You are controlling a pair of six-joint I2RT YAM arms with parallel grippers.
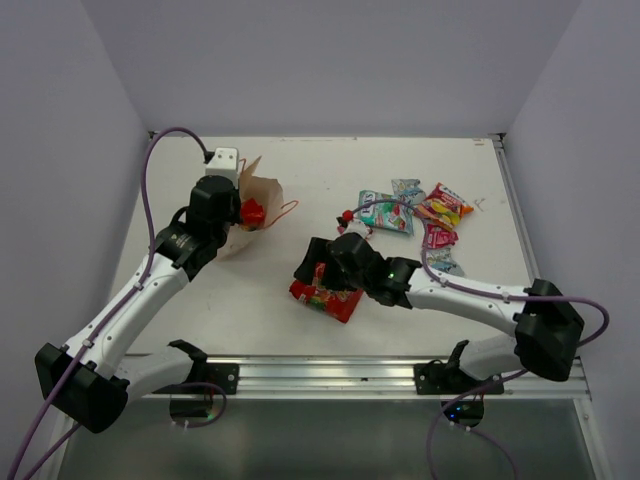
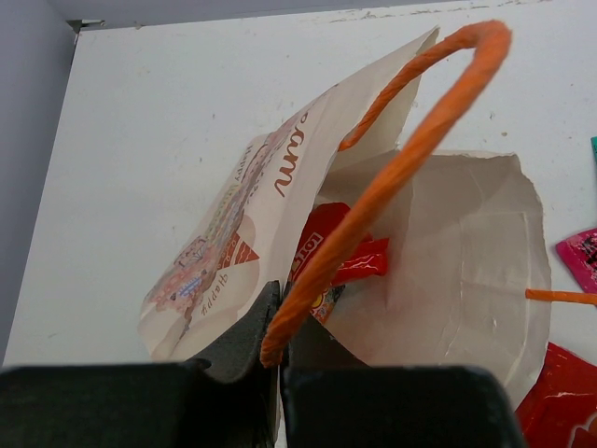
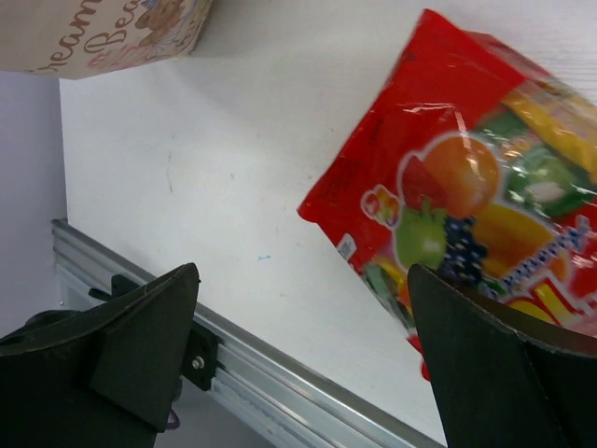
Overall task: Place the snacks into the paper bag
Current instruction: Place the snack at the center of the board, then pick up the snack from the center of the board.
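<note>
- Left gripper [image 2: 277,329]: its own wrist view shows me the fingers pressed together on the orange cord handle [image 2: 410,140] and on the wall edge of the paper bag [image 2: 466,261]. The bag's mouth gapes toward the camera. Overhead, the wrist hides this pinch.
- Inside the bag I note one red packet [image 2: 331,247] against the printed wall. The overhead view gives it only as a red patch at the mouth.
- The bag sits at the far left of the table [image 1: 250,320]; I cannot tell whether it stands or leans.
- Right gripper [image 3: 303,280]: fingers spread wide, holding nothing. The large red fruit-print packet [image 3: 457,187] lies flat on the table below it. One finger covers its lower corner, and I cannot tell whether they touch.
- The overhead view shows the remaining packets [image 1: 420,215], clustered toward the far right, some overlapping, well apart from the bag.
- The right wrist view shows the aluminium rail [image 3: 280,373] near the red packet, and a corner of the bag at upper left.
</note>
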